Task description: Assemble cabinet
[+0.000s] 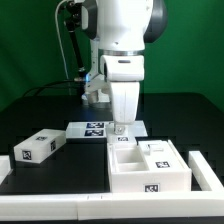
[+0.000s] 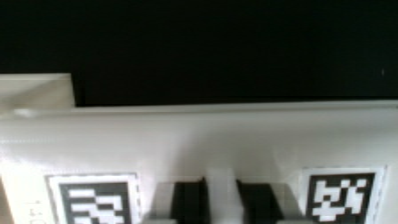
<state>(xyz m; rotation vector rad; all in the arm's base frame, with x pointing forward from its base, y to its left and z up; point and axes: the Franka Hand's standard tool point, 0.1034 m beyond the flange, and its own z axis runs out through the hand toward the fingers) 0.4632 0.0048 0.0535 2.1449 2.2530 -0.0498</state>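
The white cabinet frame (image 1: 148,168) with inner compartments lies on the black table right of centre, a tag on its front face. My gripper (image 1: 121,130) points straight down at the frame's far edge towards the exterior view's left. In the wrist view the two dark fingers (image 2: 189,203) stand close together with a thin white strip of the cabinet frame (image 2: 196,140) between them, and a tag (image 2: 93,198) shows on either side. The jaws look shut on that wall. A small white drawer block (image 1: 38,148) with a tag lies apart on the exterior view's left.
The marker board (image 1: 92,127) lies flat behind the gripper. Another white part (image 1: 206,168) lies beside the frame on the exterior view's right. A white rail (image 1: 60,205) runs along the table's front edge. A green wall stands behind.
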